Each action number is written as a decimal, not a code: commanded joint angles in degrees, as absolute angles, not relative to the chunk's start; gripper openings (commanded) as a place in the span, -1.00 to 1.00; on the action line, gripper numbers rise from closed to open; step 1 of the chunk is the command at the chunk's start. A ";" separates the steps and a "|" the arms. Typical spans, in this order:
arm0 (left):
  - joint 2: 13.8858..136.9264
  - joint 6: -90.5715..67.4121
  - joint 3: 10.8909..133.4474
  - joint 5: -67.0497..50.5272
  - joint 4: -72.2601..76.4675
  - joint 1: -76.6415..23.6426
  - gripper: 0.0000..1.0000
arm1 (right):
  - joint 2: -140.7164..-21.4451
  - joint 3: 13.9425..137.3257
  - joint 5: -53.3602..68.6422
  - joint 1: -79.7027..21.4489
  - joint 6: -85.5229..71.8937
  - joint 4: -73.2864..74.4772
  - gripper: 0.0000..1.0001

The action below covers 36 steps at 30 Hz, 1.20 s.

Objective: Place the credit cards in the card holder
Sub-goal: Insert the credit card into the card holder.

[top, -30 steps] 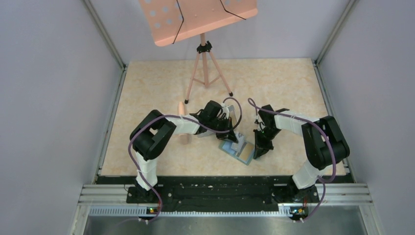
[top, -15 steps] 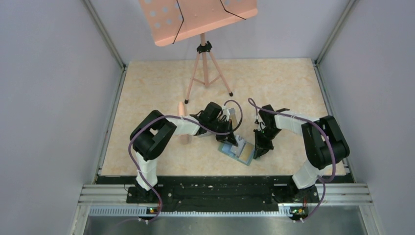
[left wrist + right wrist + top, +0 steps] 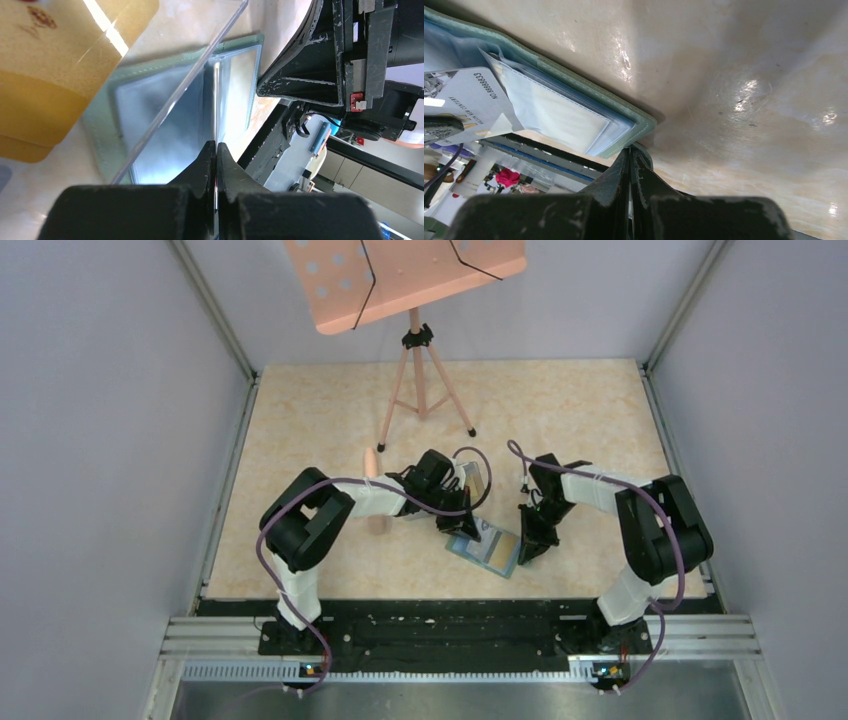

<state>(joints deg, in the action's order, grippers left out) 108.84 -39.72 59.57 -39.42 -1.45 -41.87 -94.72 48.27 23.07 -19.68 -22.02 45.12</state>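
The sage-green card holder [image 3: 490,552] lies open on the table, its pale blue and clear sleeves up; it also shows in the left wrist view [image 3: 150,120] and the right wrist view [image 3: 574,117]. My left gripper [image 3: 466,529] is shut on a white-grey credit card, seen edge-on [image 3: 216,95] over the holder's middle fold and flat in the right wrist view [image 3: 469,97]. My right gripper [image 3: 529,546] is shut on the holder's green edge tab [image 3: 644,152] at its right side. Orange-yellow credit cards [image 3: 45,75] lie in a clear box.
The clear plastic box [image 3: 477,481] stands just behind the holder; its wall [image 3: 190,75] crosses the left wrist view. A pink music stand [image 3: 418,370] on a tripod stands at the back. A peach stick [image 3: 371,465] lies under my left arm.
My left gripper has moved a little at the same height with the white-grey card, closer over the open holder. The right gripper has stayed on the holder's edge.
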 commanded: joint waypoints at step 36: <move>107.44 -48.38 58.45 -31.61 -7.71 -43.49 -1.00 | -96.32 49.06 22.50 -19.47 -21.80 33.94 -1.00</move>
